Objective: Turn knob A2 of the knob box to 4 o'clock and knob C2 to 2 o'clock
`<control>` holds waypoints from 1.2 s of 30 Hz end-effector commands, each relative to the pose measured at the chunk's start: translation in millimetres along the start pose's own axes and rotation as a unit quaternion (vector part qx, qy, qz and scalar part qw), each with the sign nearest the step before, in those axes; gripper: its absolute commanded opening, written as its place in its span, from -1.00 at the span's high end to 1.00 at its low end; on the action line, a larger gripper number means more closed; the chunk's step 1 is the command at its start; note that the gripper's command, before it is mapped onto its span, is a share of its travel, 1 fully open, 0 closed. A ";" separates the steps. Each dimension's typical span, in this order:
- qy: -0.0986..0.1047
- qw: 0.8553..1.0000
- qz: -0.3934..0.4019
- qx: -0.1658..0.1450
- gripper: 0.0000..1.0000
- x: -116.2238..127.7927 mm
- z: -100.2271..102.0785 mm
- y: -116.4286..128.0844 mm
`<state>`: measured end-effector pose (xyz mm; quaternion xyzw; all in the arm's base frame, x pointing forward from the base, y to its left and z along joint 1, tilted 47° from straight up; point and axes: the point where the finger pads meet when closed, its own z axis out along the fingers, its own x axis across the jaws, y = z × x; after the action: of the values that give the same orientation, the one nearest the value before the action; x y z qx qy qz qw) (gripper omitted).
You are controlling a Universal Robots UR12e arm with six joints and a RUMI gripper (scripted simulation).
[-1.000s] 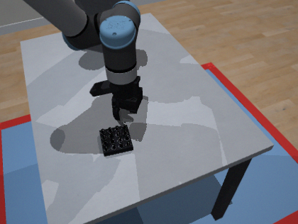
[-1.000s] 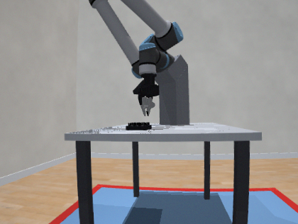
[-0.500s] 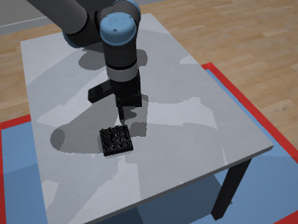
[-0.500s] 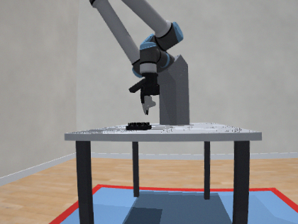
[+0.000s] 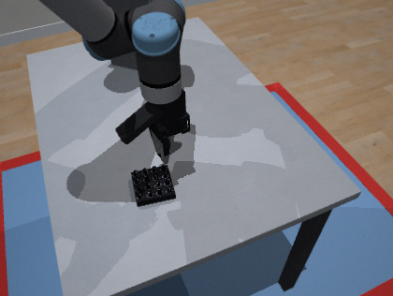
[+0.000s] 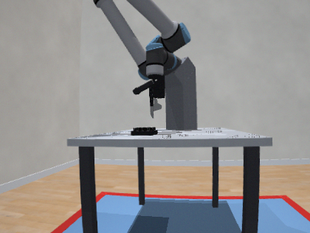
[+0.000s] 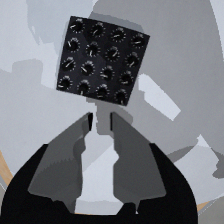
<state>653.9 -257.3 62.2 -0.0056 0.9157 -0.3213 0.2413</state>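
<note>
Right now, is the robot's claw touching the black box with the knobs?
No, the gripper hangs in the air above the knob box, with a gap between.

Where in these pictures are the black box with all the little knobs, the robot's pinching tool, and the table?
knob box (image 5: 153, 188): top view, middle of its knobbed face.
tool (image 7: 100, 120): wrist view, midway between its two fingertips.
table (image 6: 170, 141): exterior view, its front edge.

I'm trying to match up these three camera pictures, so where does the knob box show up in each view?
Top: the knob box lies left of centre, low, on the table.
Exterior: a flat dark slab on the table top, left of centre.
Wrist: upper middle, beyond the fingertips.
Shared landmark: the gripper, hanging above the box, nearly shut and holding nothing.
</note>
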 end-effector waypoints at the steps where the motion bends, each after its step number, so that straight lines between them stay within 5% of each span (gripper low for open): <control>1: -0.002 0.998 -0.061 0.000 0.78 -0.9 -2.2 1.0; 36: -0.002 0.995 -0.100 0.000 0.78 -1.3 -3.4 1.8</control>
<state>653.8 -254.0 63.6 -0.0974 0.9103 -0.3433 0.2098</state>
